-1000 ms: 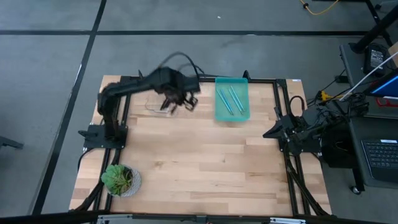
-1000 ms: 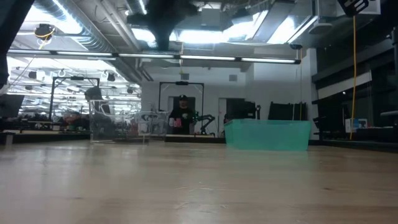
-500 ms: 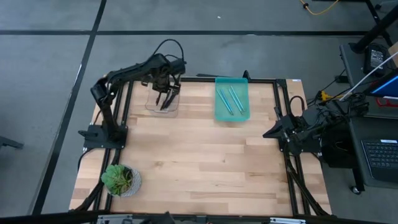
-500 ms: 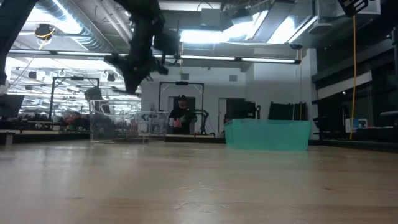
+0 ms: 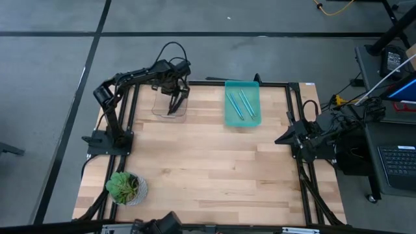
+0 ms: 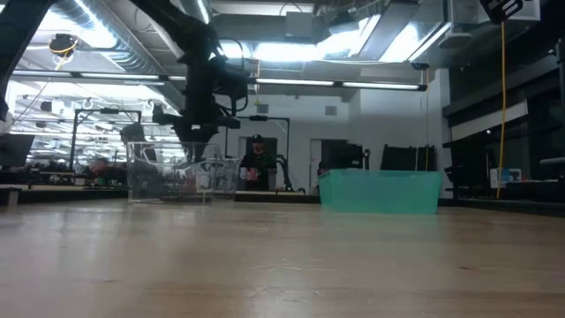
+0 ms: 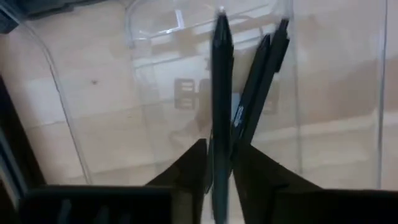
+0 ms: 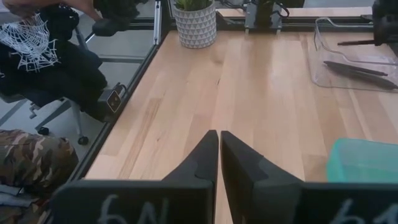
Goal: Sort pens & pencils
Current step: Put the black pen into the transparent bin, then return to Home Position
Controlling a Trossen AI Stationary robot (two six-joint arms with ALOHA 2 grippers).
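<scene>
My left gripper [image 5: 174, 99] hangs over the clear bin [image 5: 158, 110] at the table's far left, pointing down, opening around a black pen [image 7: 221, 74]. Two more black pens [image 7: 268, 74] lie on the bin's floor. In the low view the gripper [image 6: 199, 132] stands just above the bin's rim [image 6: 181, 168]. Light blue sticks [image 5: 240, 103] lie in the green bin [image 5: 252, 117] farther right. My right gripper [image 8: 219, 143] waits shut at the table's right edge, touching nothing. My left gripper has the black pen between its two fingers [image 7: 193, 168], which come from above and point down. The pen's shaft [image 7: 221, 143] runs through the gap and out past the fingertips, above the bin's floor. Which part of the pen they are on is hidden below the picture's edge.
A potted plant [image 5: 127, 188] stands at the near left corner. The wide wooden table top [image 5: 214, 169] between the bins and the near edge is bare. A person sits beyond the table's near edge.
My left gripper has swung toward the table's left edge, from beside the green bin to over the clear bin, and has sunk toward the bin's rim, rolling a little, with the black pen between its fingers.
</scene>
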